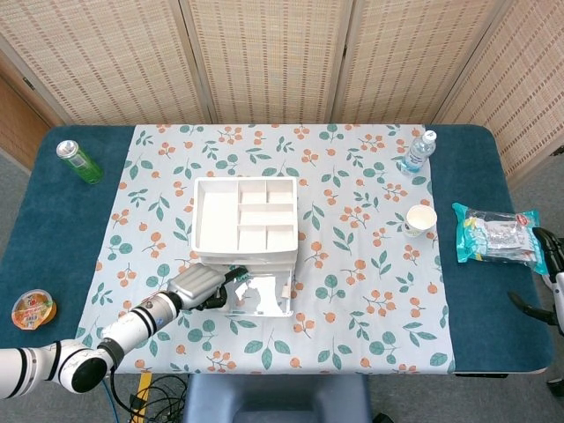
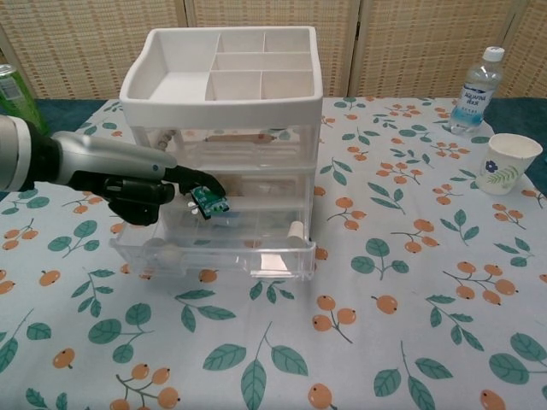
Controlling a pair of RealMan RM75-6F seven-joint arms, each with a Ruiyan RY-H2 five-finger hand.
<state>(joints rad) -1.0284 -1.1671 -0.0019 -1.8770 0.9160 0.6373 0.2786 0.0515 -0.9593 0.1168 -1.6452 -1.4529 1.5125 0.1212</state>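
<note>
A white and clear drawer unit (image 1: 244,227) (image 2: 224,128) stands in the middle of the flowered cloth, its compartment tray on top. Its bottom drawer (image 2: 218,243) (image 1: 261,297) is pulled out toward me. My left hand (image 2: 141,188) (image 1: 201,287) hovers over the drawer's left part and pinches a small green circuit board (image 2: 208,202) between thumb and finger, just above the drawer's inside. The right hand is hardly seen; only dark parts (image 1: 545,291) show at the right edge of the head view.
A green can (image 1: 78,160) (image 2: 15,96) stands far left, a jelly cup (image 1: 33,308) near left. At the right are a water bottle (image 1: 419,151) (image 2: 474,90), a paper cup (image 1: 420,219) (image 2: 508,162) and a snack bag (image 1: 498,234).
</note>
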